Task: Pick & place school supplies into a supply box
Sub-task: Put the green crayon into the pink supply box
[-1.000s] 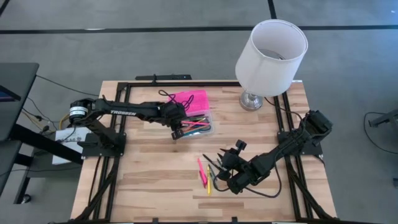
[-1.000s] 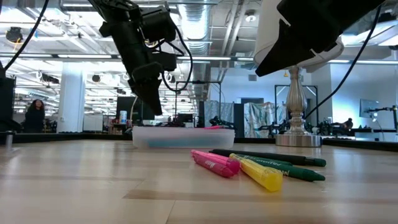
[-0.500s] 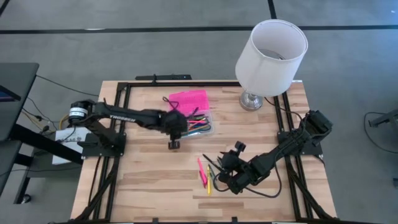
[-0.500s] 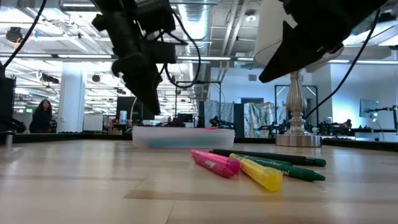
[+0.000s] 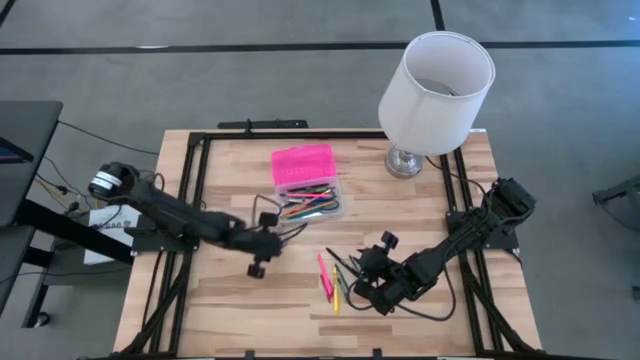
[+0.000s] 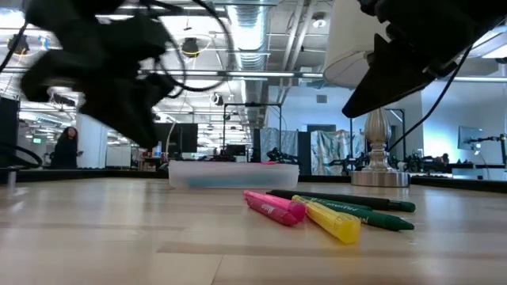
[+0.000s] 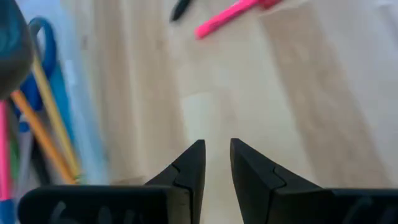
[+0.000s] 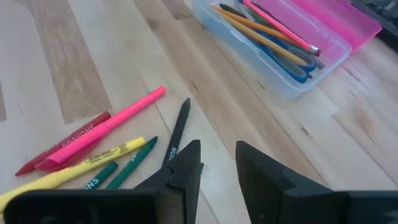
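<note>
Wooden table (image 5: pixel 250 320) is seen with a lamp (image 5: pixel 436 80) at the far right. The box (image 5: pixel 307 182) lies open near the far middle, with supplies (image 5: pixel 310 207) inside. More markers (image 5: pixel 332 280) lie nearer, right of centre. The left gripper (image 5: pixel 256 270) is spread slightly and holds nothing. The right gripper (image 8: pixel 217 163), beside the markers, is spread and empty.

Bright, even overhead light, soft shadows. The dark left arm (image 6: pixel 103 71) smears with motion blur in the low view; the left wrist view's pale wooden tabletop (image 7: pixel 249 93) streaks too.
</note>
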Robot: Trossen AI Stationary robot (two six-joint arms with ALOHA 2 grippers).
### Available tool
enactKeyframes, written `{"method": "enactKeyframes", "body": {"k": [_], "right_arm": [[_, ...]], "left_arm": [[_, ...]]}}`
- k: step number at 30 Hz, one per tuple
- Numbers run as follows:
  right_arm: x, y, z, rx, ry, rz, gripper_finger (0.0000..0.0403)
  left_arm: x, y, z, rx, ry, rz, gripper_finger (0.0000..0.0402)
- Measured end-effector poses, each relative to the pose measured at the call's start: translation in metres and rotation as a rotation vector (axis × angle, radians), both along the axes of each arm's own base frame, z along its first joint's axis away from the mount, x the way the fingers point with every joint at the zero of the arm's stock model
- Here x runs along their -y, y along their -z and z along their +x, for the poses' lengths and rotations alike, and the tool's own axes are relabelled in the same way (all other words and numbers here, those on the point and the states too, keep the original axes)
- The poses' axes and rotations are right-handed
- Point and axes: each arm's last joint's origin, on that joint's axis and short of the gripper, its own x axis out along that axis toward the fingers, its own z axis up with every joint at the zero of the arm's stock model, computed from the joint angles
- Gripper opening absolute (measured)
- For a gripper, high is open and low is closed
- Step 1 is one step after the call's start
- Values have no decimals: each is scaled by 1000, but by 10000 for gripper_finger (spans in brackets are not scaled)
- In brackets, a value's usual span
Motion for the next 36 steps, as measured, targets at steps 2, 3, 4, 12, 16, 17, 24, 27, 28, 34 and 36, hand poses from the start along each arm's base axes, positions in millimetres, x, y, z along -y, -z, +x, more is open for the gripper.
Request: {"method": "enactKeyframes", "body": {"k": [2, 3, 4, 12, 16, 17, 24, 27, 28, 34, 36], "right_arm": [[1, 0, 2, -1, 1, 17, 97], [1, 0, 2, 1, 1, 23, 97], [1, 0, 3, 7, 0, 31, 97], [8, 7, 6, 12, -1, 46, 97], [16, 11, 8, -6, 9, 79, 97], [18, 12, 9, -14, 11, 86, 97], [28, 13, 14, -29, 29, 90, 97], [28, 13, 14, -37, 21, 96, 97], [27, 13, 14, -42, 17, 106, 97], [26, 15, 14, -48, 40, 200, 97], [26, 15, 14, -48, 54, 237, 97]], "left_arm": [[9, 7, -14, 76, 24, -10, 71], [12, 9, -22, 115, 30, -13, 71], [16, 11, -29, 158, 36, -21, 71], [26, 23, -73, 352, 35, -20, 71], [26, 23, -80, 365, 16, 14, 71], [26, 23, -81, 365, 19, 14, 71], [26, 24, -81, 359, 16, 13, 71], [26, 24, -81, 358, 16, 12, 71], [26, 24, -81, 358, 16, 12, 71], [26, 24, -81, 358, 15, 10, 71], [26, 24, -81, 358, 13, 8, 71]]}}
